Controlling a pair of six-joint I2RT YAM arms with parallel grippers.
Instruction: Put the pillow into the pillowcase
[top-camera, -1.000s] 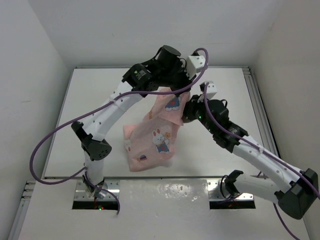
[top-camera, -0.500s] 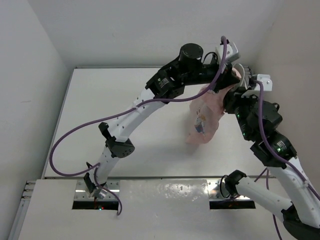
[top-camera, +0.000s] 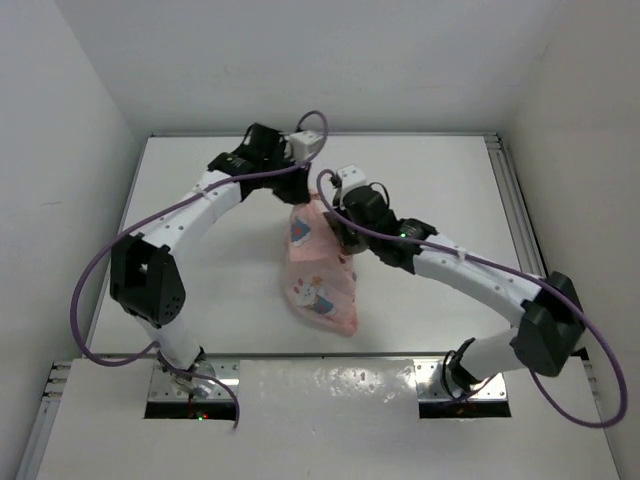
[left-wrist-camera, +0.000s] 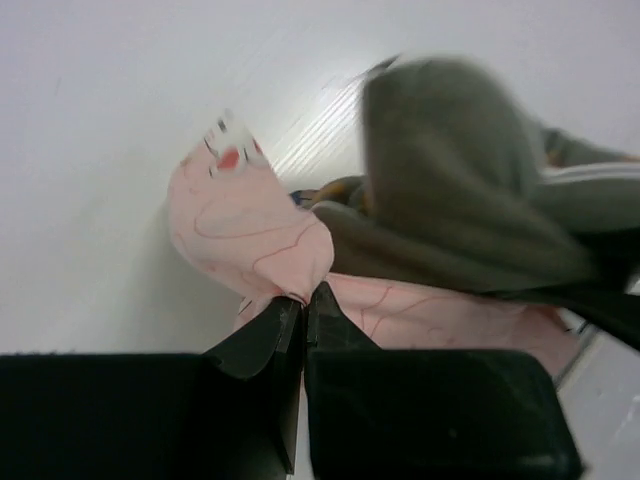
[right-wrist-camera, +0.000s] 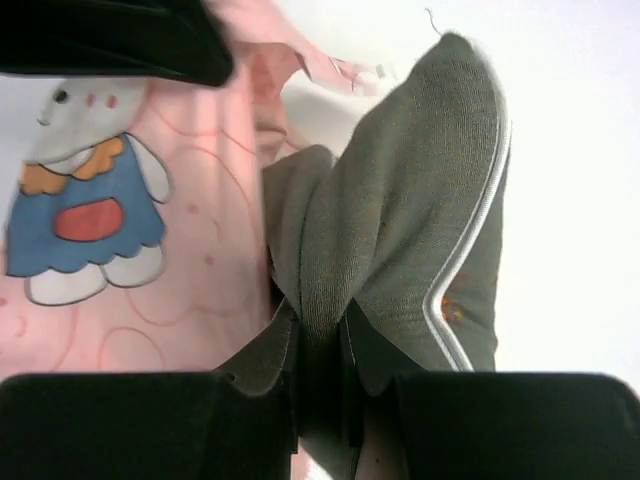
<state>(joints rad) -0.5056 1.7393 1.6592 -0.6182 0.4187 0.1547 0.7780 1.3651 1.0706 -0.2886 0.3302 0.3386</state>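
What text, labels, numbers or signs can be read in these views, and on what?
None can be read.
The pillowcase bears only rabbit pictures, no words.
A pale patch at its edge has marks too blurred to read.
The pillow shows no text.

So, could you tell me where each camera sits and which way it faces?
Top external: above, behind the bases, facing down at the table; both arms show.
Left wrist: on the left arm, facing the pillowcase; left hand shows.
Right wrist: on the right arm, facing the pillow; right hand shows.
Shared by both wrists: pillow, pillowcase.
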